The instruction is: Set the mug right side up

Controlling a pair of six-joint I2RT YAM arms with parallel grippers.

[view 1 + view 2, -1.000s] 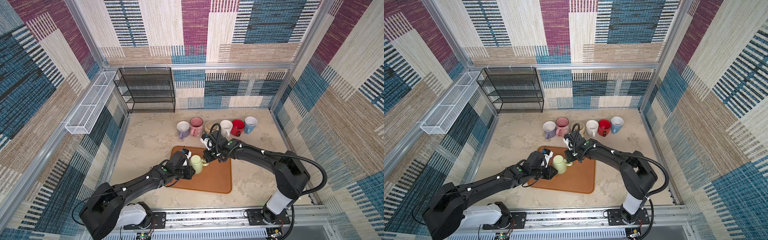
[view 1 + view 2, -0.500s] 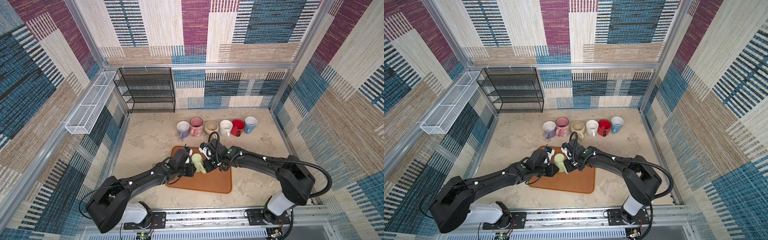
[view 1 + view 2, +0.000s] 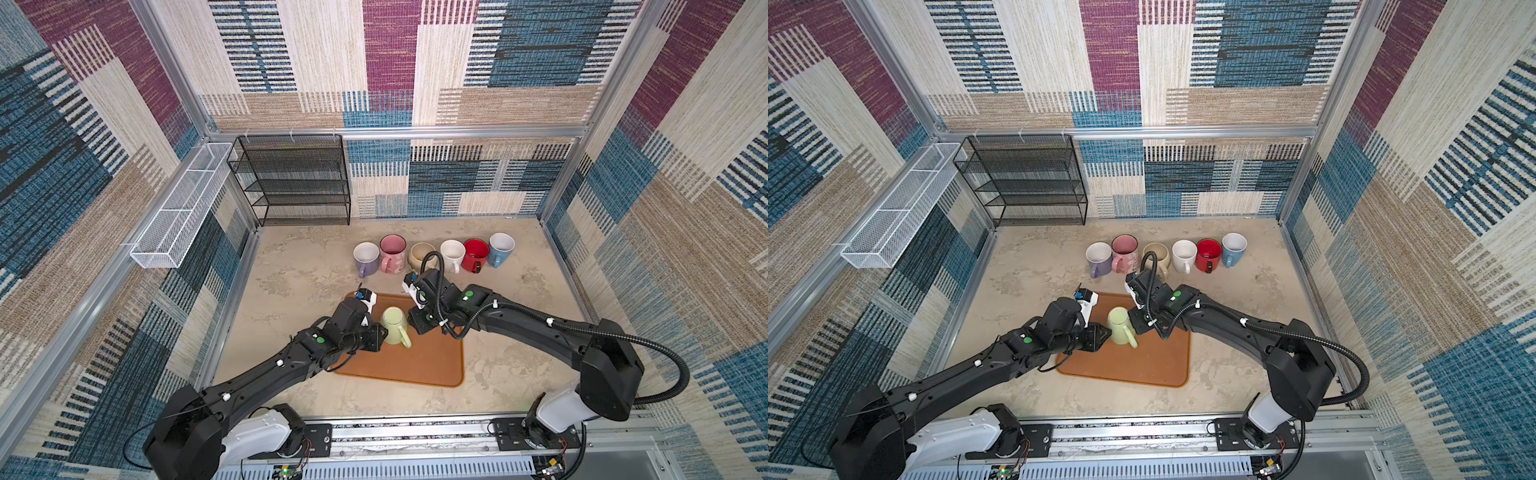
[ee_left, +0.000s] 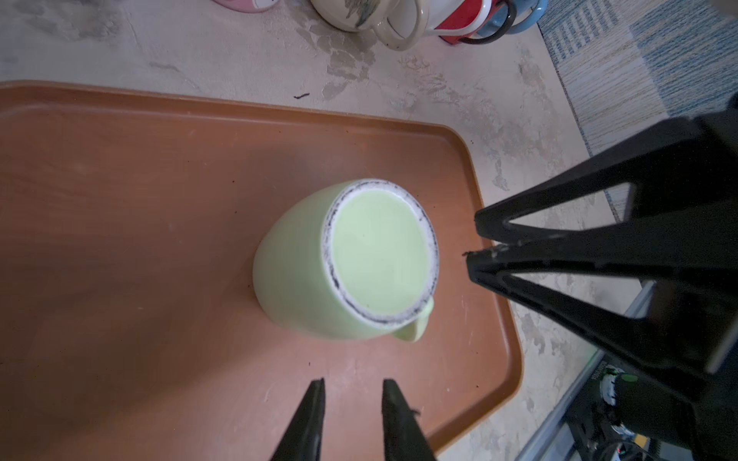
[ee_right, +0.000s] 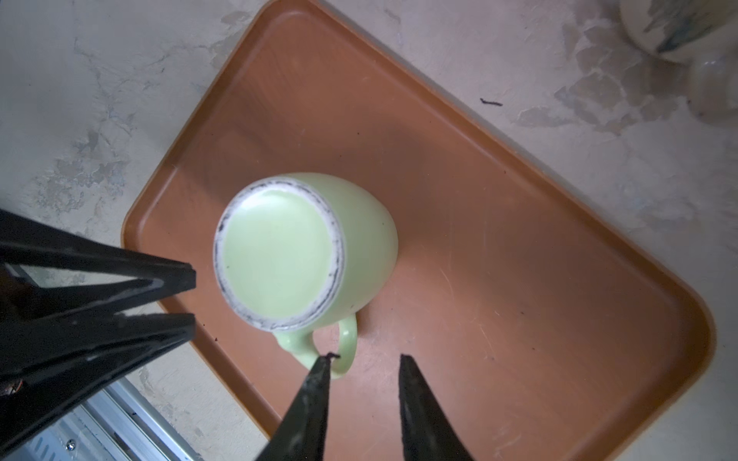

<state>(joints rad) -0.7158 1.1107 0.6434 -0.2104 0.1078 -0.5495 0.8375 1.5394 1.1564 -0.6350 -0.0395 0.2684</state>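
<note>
The pale green mug (image 3: 393, 325) is sitting upside down, base up, on the orange tray (image 3: 432, 362), near its back-left part. The left gripper (image 4: 353, 386) is hovering just beside it, fingers parted and empty. The right gripper (image 5: 365, 359) is flanking the other side, likewise released, with one fingertip close to the handle. Bare tray is lying open in front and to the right. Six upright mugs (image 3: 422, 254) are lining the mottled beige tabletop (image 3: 291, 270) behind. A black mesh rack (image 3: 297, 183) is standing against woven patchwork walls.
</note>
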